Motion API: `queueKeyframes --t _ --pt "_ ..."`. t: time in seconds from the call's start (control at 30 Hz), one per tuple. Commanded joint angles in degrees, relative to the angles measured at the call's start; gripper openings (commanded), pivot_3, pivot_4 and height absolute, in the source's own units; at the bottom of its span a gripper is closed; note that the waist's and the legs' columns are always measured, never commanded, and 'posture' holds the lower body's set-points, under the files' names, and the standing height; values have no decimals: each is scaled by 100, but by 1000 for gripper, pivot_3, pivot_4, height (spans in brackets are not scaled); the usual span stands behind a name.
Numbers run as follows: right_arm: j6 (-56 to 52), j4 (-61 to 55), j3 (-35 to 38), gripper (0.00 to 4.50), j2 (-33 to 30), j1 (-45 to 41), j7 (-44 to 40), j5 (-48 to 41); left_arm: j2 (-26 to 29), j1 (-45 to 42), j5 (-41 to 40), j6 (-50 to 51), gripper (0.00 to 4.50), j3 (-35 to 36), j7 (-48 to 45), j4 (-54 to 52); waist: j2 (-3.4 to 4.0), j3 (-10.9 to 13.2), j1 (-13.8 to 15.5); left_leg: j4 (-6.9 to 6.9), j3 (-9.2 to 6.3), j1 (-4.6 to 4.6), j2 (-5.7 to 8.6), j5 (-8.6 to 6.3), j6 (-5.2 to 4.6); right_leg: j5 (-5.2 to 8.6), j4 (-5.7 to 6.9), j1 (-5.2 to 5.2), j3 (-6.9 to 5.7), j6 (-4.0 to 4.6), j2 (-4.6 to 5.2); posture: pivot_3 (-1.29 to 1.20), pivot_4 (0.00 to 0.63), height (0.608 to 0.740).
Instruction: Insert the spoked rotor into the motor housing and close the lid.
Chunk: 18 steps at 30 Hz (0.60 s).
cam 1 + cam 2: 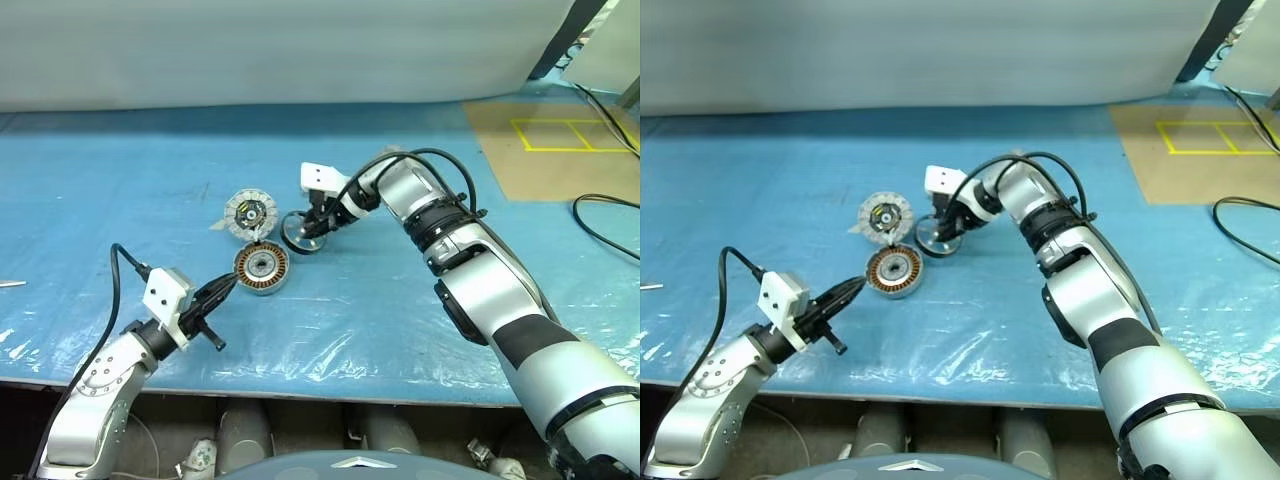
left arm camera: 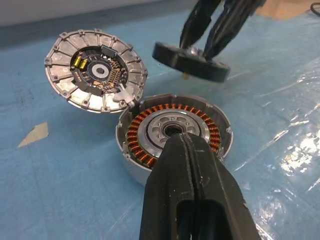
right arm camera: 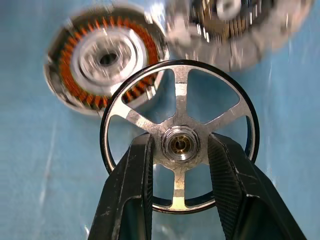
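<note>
Your right gripper (image 3: 179, 150) grasps the spoked rotor (image 3: 180, 135), seemingly lifted; left fingers (image 2: 192, 200) are clenched empty. Motor housing (image 1: 262, 269) awaits; lid (image 1: 250, 213) is off.

a: surface? 
b: blue table top (image 1: 120, 180) under a clear wrinkled plastic sheet (image 1: 330, 330), glare on it. 
a: behind? 
b: pale backdrop (image 1: 280, 50). brown board (image 1: 560, 150) far right, yellow tape squares (image 1: 570, 135), black cable (image 1: 605, 215).
</note>
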<state>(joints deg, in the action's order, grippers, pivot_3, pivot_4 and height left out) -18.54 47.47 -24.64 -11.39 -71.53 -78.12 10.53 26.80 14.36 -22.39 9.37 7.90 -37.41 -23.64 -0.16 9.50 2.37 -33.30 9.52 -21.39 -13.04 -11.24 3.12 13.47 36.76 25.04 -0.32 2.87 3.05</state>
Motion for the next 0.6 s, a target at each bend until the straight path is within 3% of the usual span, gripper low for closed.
queueKeyframes --t 0.03,0.6 --pt "-140 -563 77 1229 141 -95 -150 -223 44 -30 -69 13 0 80 39 -285 0 0 2 0 0 1 0 -1 1 0 0 -1 0 0 1 0 150 740" --pt "-247 -1058 -383 1229 664 521 82 -143 18 -166 -14 90 0 -40 124 -277 0 0 -3 -1 0 4 0 -9 17 0 2 -3 1 -1 0 0 150 740"
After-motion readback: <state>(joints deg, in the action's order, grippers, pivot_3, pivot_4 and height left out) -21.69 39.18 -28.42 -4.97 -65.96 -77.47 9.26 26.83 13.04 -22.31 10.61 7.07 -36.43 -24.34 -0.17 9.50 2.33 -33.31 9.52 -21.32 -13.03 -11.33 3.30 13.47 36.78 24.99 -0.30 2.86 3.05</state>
